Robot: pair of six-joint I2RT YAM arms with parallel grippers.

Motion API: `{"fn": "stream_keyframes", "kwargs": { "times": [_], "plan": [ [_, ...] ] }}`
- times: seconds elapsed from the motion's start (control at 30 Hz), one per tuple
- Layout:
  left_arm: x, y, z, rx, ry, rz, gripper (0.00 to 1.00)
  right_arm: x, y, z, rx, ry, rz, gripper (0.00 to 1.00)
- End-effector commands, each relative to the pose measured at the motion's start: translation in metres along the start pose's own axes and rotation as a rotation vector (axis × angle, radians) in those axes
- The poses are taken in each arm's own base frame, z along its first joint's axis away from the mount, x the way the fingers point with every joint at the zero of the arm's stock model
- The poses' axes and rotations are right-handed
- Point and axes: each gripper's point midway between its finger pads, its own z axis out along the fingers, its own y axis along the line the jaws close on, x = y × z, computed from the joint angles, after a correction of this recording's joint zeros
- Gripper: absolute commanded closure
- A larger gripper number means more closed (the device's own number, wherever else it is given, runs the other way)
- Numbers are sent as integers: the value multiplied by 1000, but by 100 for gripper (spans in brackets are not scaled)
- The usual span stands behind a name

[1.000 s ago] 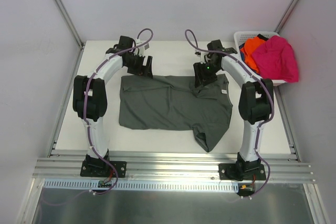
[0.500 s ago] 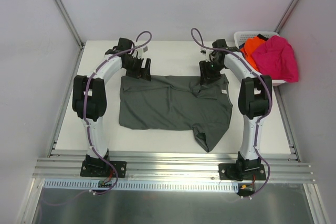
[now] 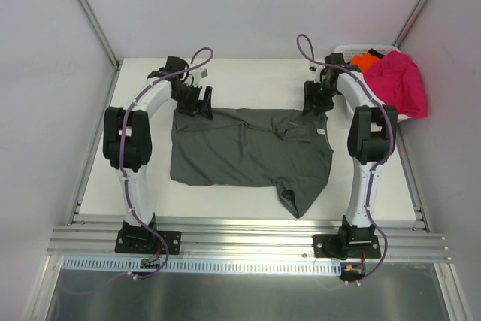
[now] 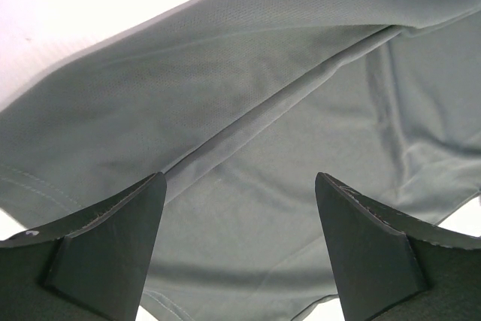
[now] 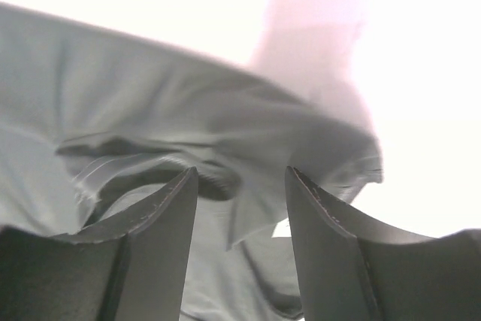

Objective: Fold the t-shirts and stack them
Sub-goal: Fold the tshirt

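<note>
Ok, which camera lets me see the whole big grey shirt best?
The top camera. Only there does the whole grey shirt show, spread out on the table. The left wrist camera shows just a close patch with a crease; the right wrist camera shows a blurry, rumpled edge.

White arms (image 3: 145,101), purple cables (image 3: 203,56), black left hand (image 3: 201,107) and right hand (image 3: 313,107).
</note>
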Motion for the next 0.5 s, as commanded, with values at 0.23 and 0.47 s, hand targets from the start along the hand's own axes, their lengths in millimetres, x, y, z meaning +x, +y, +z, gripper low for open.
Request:
{"fn": "stream_keyframes", "kwargs": {
  "times": [0.23, 0.47],
  "plan": [
    [12, -5, 11, 42, 85, -43, 19, -27, -17, 9, 27, -51, 33, 46],
    [26, -5, 17, 42, 137, -61, 18, -37, -29, 13, 61, -72, 64, 36]
  ]
}}
